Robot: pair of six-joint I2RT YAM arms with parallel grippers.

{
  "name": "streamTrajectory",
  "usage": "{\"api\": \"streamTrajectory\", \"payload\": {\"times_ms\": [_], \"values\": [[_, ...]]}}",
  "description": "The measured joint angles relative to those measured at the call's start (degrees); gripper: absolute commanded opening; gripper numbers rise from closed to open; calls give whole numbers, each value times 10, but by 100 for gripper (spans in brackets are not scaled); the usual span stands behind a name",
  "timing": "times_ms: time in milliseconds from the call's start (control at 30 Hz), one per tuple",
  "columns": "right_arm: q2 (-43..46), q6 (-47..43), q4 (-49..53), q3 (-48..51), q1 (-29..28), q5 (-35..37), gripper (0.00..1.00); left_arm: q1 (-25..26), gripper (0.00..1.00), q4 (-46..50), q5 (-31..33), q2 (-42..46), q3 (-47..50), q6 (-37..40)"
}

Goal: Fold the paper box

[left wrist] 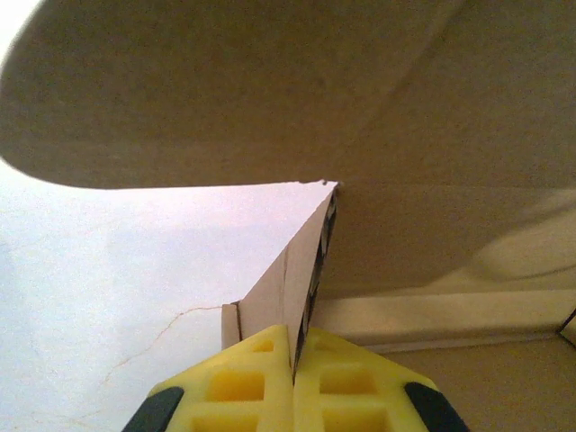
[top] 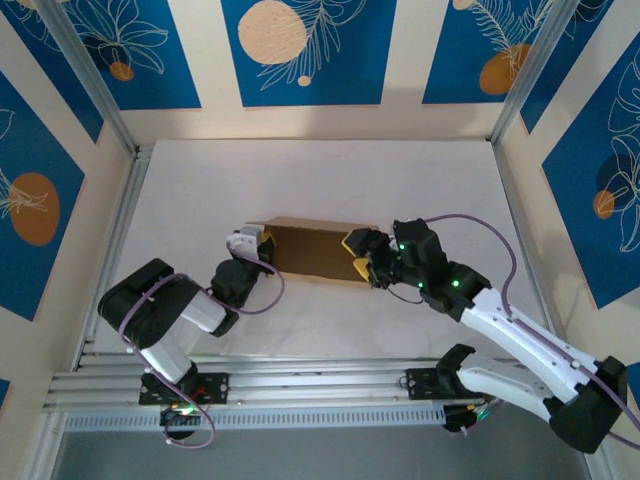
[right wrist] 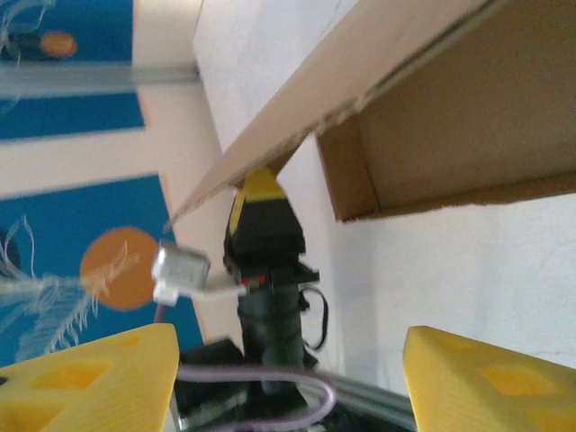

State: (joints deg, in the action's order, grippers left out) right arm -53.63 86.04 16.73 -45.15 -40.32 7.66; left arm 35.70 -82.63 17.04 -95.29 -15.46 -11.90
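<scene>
We see the plain brown cardboard paper box point(top: 310, 248) lying near the middle of the white desk point(top: 400, 180), between the two arms. The left gripper point(left wrist: 293, 355) is clamped shut on a thin side flap point(left wrist: 290, 270) at the paper box's left end, with its yellow pads pressed against the card. The right gripper point(top: 358, 254) sits at the right end with its yellow fingers point(right wrist: 90, 373) spread wide and nothing between them. A raised cardboard panel point(right wrist: 297, 117) stands just behind it.

We judge the hold fragile, because only a narrow strip of card is pinched. A push from the right could pivot the light paper box about that pinch, bending the flap off its crease or tearing it. The open fingers could also snag the panel's edge and buckle it.
</scene>
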Motion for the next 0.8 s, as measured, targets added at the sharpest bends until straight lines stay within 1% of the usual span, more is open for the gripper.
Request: {"api": "streamTrajectory", "payload": {"times_ms": [133,267,400,567,700,800], "values": [[-29,50,0,-21,-6,64,70,1,0,2,0,5,2,-2],[-58,73,0,-41,-6,111,69,1,0,4,2,7,4,-2],[-96,84,-2,-60,-6,140,64,2,0,4,2,7,4,-4],[-119,96,-2,-62,-6,159,53,2,0,4,2,7,4,-10],[-122,101,-5,-61,-6,167,37,2,2,4,2,7,4,-12],[-122,105,-11,-54,-6,171,29,3,3,4,2,7,4,-12]]}}
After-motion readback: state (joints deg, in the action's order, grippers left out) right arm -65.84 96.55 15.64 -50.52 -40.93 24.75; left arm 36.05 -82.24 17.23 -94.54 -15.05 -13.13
